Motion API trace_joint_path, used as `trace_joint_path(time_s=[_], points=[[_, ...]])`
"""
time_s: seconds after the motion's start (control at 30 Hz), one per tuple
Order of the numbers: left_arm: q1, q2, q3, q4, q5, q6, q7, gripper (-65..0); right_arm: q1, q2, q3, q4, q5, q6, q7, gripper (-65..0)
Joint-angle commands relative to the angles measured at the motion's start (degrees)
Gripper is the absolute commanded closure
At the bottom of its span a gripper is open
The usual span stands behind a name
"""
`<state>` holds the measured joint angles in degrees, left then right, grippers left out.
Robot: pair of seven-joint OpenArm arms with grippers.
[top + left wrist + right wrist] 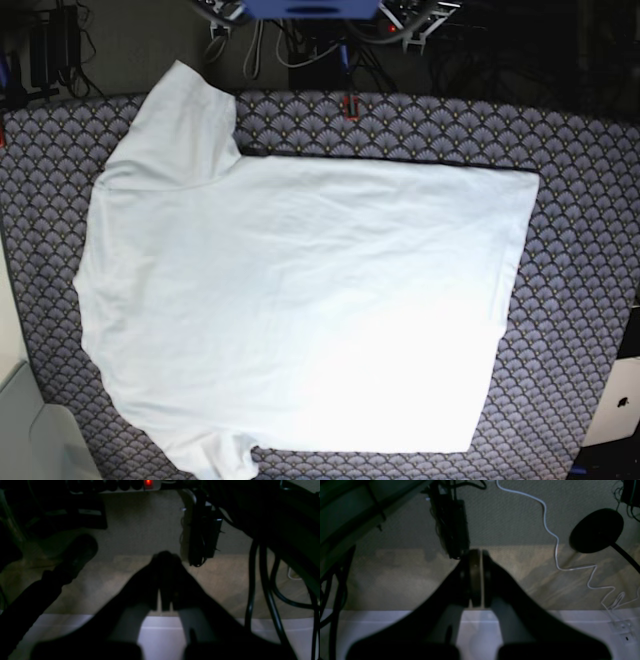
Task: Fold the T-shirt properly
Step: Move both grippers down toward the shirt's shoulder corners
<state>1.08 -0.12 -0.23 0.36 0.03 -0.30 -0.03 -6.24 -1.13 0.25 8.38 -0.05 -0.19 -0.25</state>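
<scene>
The T-shirt [300, 310] lies spread flat on the patterned table cover [580, 200] in the base view, neck end to the left, hem to the right, one sleeve reaching toward the back left. Neither arm appears in that view. In the left wrist view my left gripper [165, 560] is shut with nothing between its fingers, hanging over dim floor. My right gripper [480, 555] is also shut and empty, its dark fingers pressed together. No shirt shows in either wrist view.
A power strip with a red light [148, 483] and black cables [265, 585] lie beyond the left gripper. A white cable [555, 545] and a round black base [596, 530] lie on the floor. A small red item [349, 105] sits at the table's back edge.
</scene>
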Motion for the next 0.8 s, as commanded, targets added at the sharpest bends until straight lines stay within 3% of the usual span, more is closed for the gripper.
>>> trace_joint_path(time_s=[0.0,0.5,0.77], points=[[0.19,-0.01,0.19,-0.05,0.36,-0.28,0.08,-0.1,-0.13,-0.24,-0.03,0.28,-0.25,0.49,0.03,0.0],[0.19,-0.28,0.19,0.3,0.36,-0.28,-0.01,-0.1,-0.13,-0.24,-0.21,0.28,-0.25,0.49,0.12,0.0],[4.06,-0.36,0.27,7.86,0.36,-0.28,0.52,-0.1,-0.13,-0.24,-0.3,0.28,-0.25,0.49,0.12,0.0]])
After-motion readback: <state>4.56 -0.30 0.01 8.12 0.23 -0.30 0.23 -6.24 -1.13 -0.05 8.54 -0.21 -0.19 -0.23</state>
